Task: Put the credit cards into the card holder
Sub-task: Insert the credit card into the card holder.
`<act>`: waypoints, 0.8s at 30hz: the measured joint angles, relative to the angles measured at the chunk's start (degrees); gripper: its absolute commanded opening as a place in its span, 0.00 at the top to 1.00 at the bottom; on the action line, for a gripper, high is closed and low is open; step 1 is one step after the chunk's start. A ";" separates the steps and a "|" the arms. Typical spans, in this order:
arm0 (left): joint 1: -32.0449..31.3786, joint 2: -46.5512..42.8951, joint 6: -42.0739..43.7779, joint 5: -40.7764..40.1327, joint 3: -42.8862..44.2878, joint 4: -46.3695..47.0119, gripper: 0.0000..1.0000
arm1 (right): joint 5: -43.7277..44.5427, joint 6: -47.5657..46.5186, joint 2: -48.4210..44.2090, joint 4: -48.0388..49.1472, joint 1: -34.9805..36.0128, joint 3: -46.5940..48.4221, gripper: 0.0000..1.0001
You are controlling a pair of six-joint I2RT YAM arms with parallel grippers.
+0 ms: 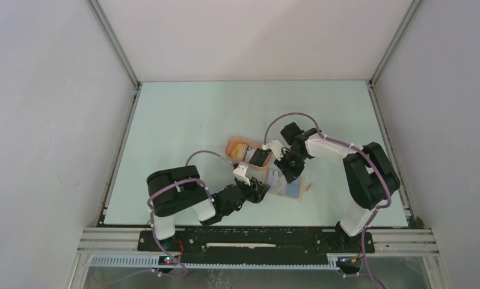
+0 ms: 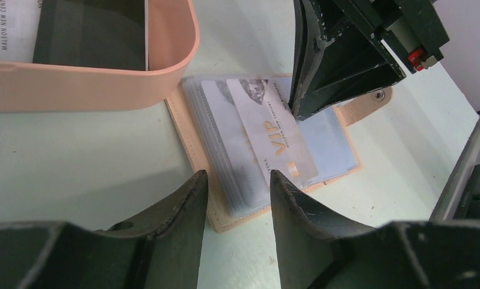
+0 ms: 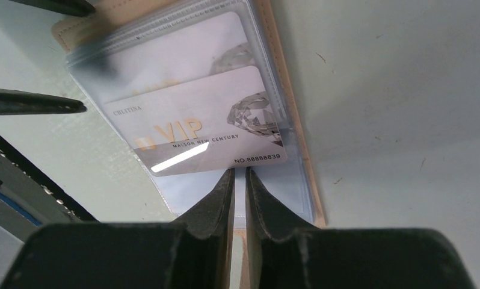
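Note:
The tan card holder (image 2: 189, 138) lies open on the table, its clear sleeves facing up. A white VIP credit card (image 3: 195, 126) lies flat, partly slid into a sleeve. My right gripper (image 3: 239, 174) is shut with only a thin slit between its jaws. Its tips rest against the card's near edge, and nothing sits between them. My left gripper (image 2: 237, 186) is open just short of the holder's near corner, holding nothing. A black card (image 2: 90, 33) and another white card (image 2: 9, 30) lie in the peach tray (image 2: 105, 81). From above, only the right gripper is over the holder (image 1: 286, 185).
The peach tray (image 1: 236, 146) sits right behind the holder, touching its far-left edge. The holder's snap tab (image 2: 379, 95) sticks out beside the right fingers (image 2: 322, 78). A metal rail (image 2: 466, 168) runs along the table's near edge.

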 measured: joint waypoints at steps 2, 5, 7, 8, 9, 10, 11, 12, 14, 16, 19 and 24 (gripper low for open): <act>0.00 0.00 0.00 0.13 0.48 -0.81 0.53 | -0.63 0.33 0.13 0.13 0.00 0.09 0.81; 0.00 0.00 0.02 0.33 1.18 -1.64 0.53 | -1.44 0.96 0.39 0.37 0.02 0.35 0.81; 0.00 0.04 0.02 0.70 1.64 -2.10 0.53 | -1.99 1.46 0.61 0.55 0.02 0.48 0.80; 0.00 0.07 0.02 0.87 1.84 -2.29 0.53 | -2.23 1.70 0.66 0.66 0.02 0.55 0.80; 0.00 0.07 0.02 1.07 1.92 -2.47 0.52 | -2.49 1.90 0.70 0.76 0.02 0.57 0.80; 0.00 0.07 0.04 1.14 2.03 -2.60 0.52 | -2.78 2.19 0.72 0.87 0.02 0.59 0.80; 0.00 0.07 0.07 1.16 2.05 -2.69 0.52 | -3.10 2.58 0.76 1.07 0.02 0.59 0.80; 0.00 0.07 0.07 1.16 2.08 -2.86 0.52 | -3.45 2.89 0.83 1.31 0.02 0.59 0.80; 0.00 0.09 0.09 1.20 2.08 -3.02 0.52 | -3.96 3.39 1.05 1.68 0.02 0.61 0.80; 0.04 0.09 0.20 1.27 2.08 -3.10 0.52 | -4.33 4.02 1.40 1.95 0.00 0.66 0.80; 0.07 0.09 0.39 1.36 2.08 -3.28 0.52 | -4.94 4.85 1.68 2.12 0.00 0.81 0.79; 0.11 0.11 0.46 1.46 2.08 -3.30 0.52 | -5.90 6.21 1.79 2.54 0.00 0.90 0.77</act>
